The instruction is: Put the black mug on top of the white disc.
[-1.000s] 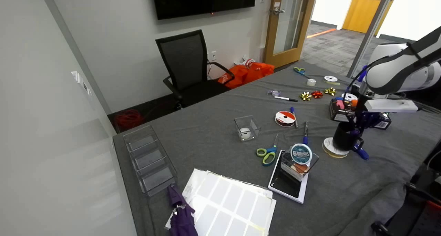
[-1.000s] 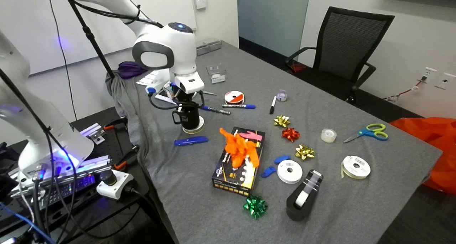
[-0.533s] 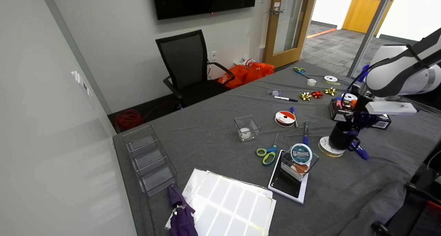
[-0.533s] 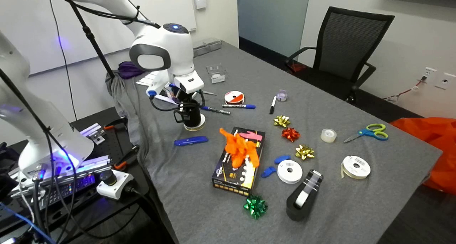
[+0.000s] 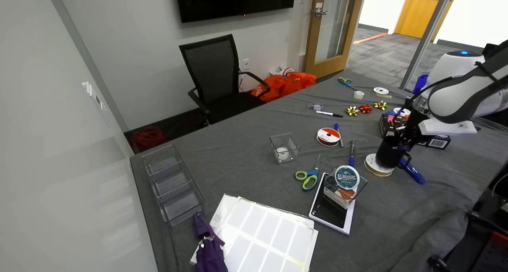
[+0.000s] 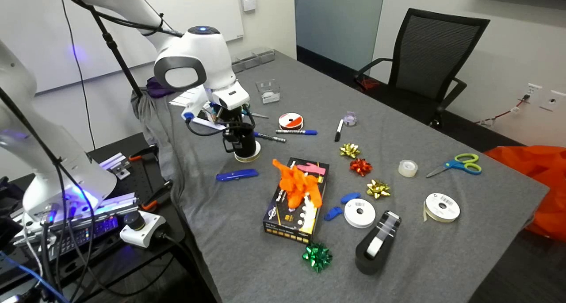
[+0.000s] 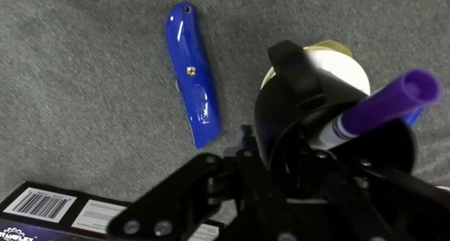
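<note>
The black mug (image 5: 387, 155), with a purple marker (image 7: 383, 103) in it, is over the white disc (image 5: 371, 163). Both also show in an exterior view, the mug (image 6: 246, 146) covering much of the disc (image 6: 247, 159). In the wrist view the mug (image 7: 276, 103) hides part of the disc (image 7: 346, 67). The mug's base appears to touch the disc; I cannot tell if it lies flat. My gripper (image 7: 283, 149) is at the mug's rim, one finger outside the wall, the other inside, and is opening. The inner fingertip is hidden in the dark mug.
A blue utility knife (image 7: 193, 79) lies beside the mug. A black box (image 6: 296, 201) with an orange item (image 6: 298, 183) is near. Markers (image 5: 352, 153), scissors (image 5: 309, 174), a red-and-white spool (image 5: 328, 136) and a tablet (image 5: 329, 208) under a teal-faced tin (image 5: 347, 177) lie around.
The gripper, mug and white disc have shifted together a short way across the table, away from the tablet side. The arm's wrist has tilted. The mug stays over the disc.
</note>
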Motion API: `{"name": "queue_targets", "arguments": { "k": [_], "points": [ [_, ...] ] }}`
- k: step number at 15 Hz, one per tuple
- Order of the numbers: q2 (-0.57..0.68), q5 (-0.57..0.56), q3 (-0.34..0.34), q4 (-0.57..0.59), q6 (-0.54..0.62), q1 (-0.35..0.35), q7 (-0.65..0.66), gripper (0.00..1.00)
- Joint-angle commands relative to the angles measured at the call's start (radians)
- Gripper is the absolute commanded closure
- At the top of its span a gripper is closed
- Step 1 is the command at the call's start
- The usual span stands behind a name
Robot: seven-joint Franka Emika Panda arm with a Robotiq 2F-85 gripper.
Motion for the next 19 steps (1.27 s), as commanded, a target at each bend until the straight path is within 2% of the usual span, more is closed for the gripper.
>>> {"name": "queue_targets", "arguments": {
  "k": [1,4,7,10,15,19],
  "points": [
    [-0.019,-0.061,-0.025,-0.037,0.065,0.028,0.081,0.41],
    [-0.026,-0.072,-0.028,-0.041,0.066,0.037,0.113,0.19],
    [-0.070,-0.089,-0.033,-0.040,0.006,0.044,0.129,0.01],
    [-0.144,-0.142,-0.034,-0.041,-0.091,0.047,0.169,0.00],
    [-0.275,-0.224,0.018,-0.024,-0.275,0.003,0.223,0.00],
    [-0.347,-0.195,0.049,-0.013,-0.360,-0.018,0.187,0.00]
  ]
}}
